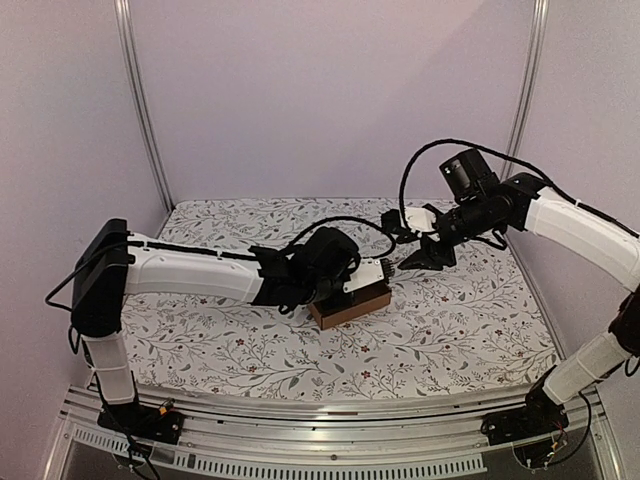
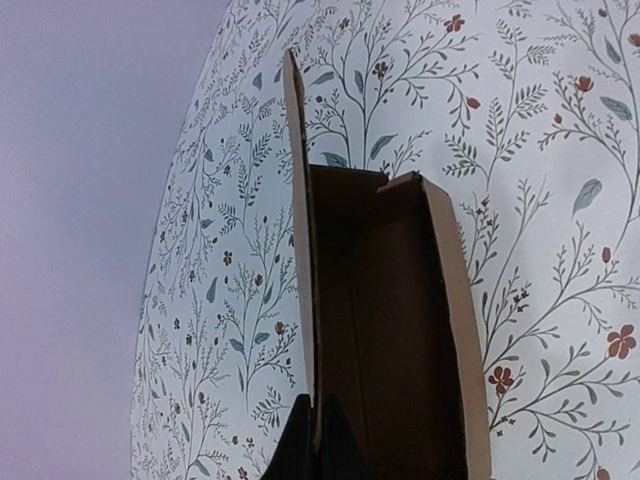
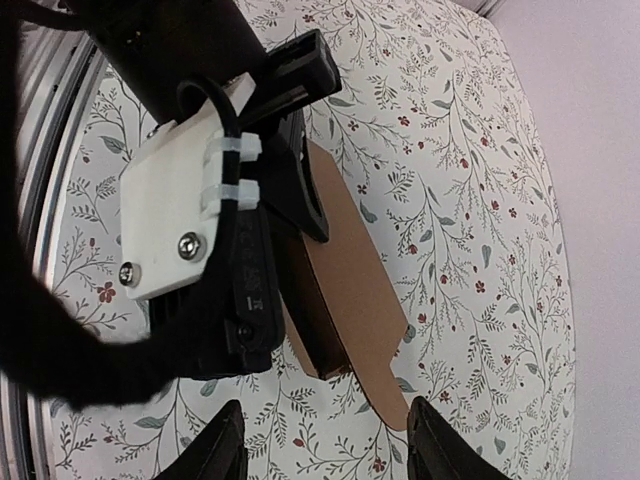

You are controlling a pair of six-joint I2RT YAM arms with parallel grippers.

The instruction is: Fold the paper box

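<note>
Floral tabletop (image 1: 450, 330): left tool (image 2: 318, 428) pinches upright box (image 2: 400, 330) wall; right tool (image 3: 324, 425) spread, near box, holding nothing.

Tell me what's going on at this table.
The left arm's tool is shut on one upright side wall of the plain brown cardboard box. The box is partly folded, open on top, and rests on the flower-patterned tablecloth. The right arm's tool is open and holds nothing; it hovers close to the box without touching it. The box is not yet closed.
</note>
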